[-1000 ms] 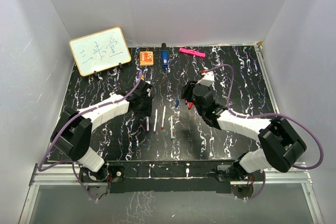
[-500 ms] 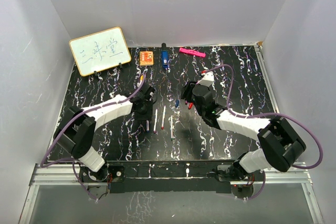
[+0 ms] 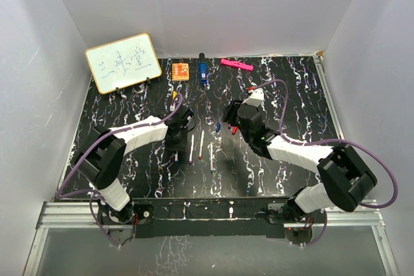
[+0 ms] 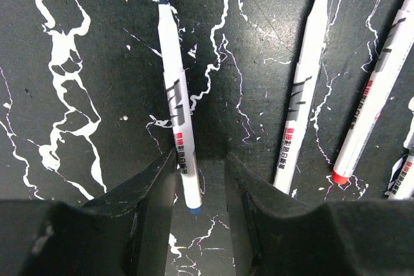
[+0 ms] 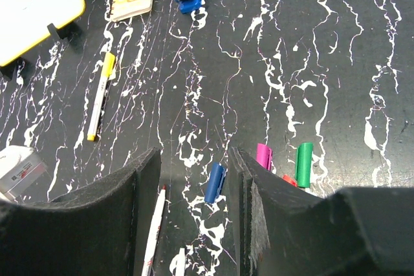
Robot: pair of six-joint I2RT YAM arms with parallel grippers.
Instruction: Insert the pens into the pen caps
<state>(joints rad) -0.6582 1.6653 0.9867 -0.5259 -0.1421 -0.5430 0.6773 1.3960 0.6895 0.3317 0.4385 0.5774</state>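
The left claw (image 4: 200, 165) straddles a blue-tipped pen (image 4: 174, 98), jaws parted, not clamping it. The right claw (image 5: 194, 156) hangs spread, empty, near the blue cap (image 5: 214, 182).

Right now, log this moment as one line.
left gripper: open, straddling blue pen | right gripper: open, blue cap lined up ahead | status: nothing grasped, pen not capped

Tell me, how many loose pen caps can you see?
4. The blue cap shows between the fingers of the right gripper. The pink cap and green cap lie close by. A red cap peeks from behind a finger. More may be hidden.
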